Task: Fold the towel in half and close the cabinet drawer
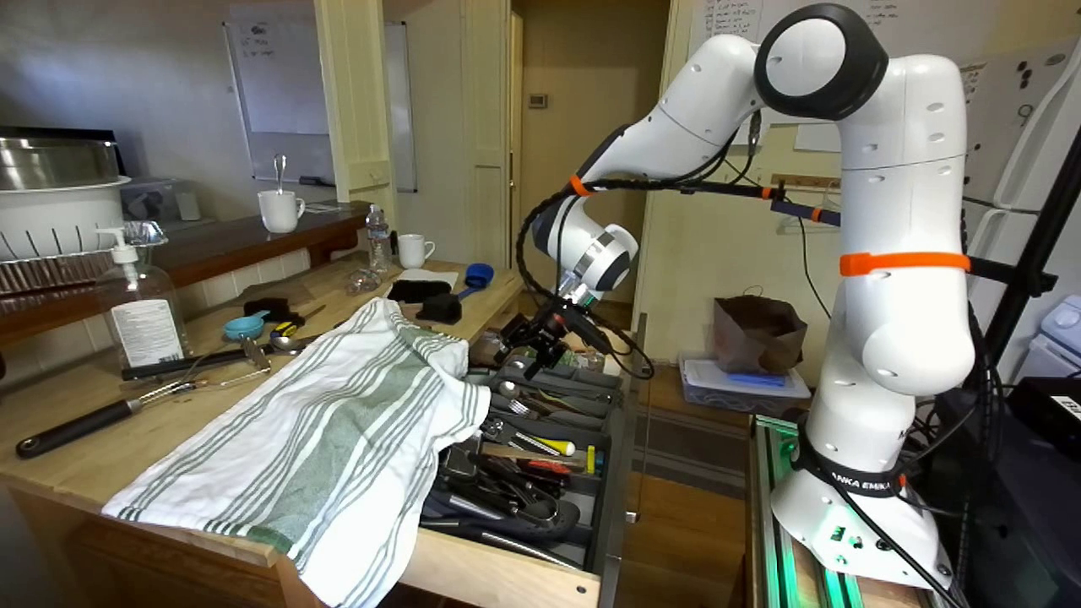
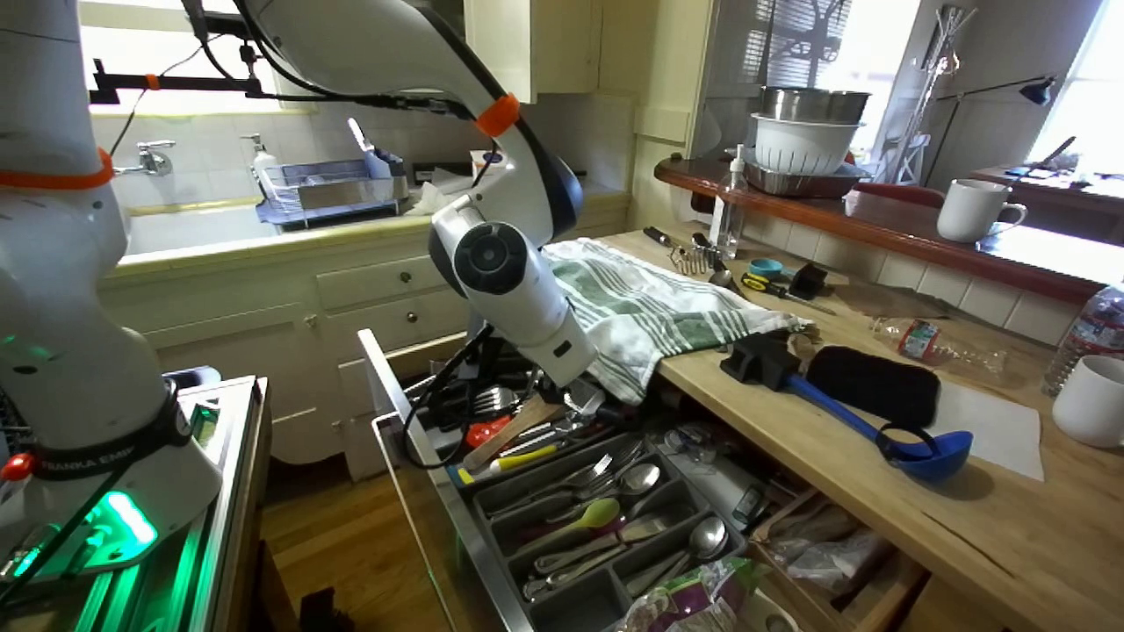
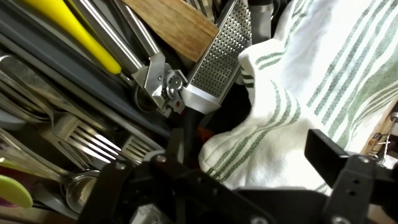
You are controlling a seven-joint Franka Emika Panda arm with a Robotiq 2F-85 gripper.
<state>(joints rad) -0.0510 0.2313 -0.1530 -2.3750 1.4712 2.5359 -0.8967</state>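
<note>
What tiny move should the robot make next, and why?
Perhaps ease the open gripper toward the towel where it droops over the open drawer. In the wrist view the towel shows between the spread jaws, so a pinch there might start the fold.

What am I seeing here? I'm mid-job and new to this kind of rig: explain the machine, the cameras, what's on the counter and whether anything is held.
The white machine is a robot arm, ending in black jaws. Two pictures come from cameras standing outside the robot; the close-up comes from a camera on its wrist. On the wooden counter lies a green-striped white towel, with a blue ladle, a white mug and a pump bottle. The towel drapes over the counter's edge, across part of an open drawer of utensils. The jaws stand open: towel shows between them in the wrist view, but nothing is held.
</note>
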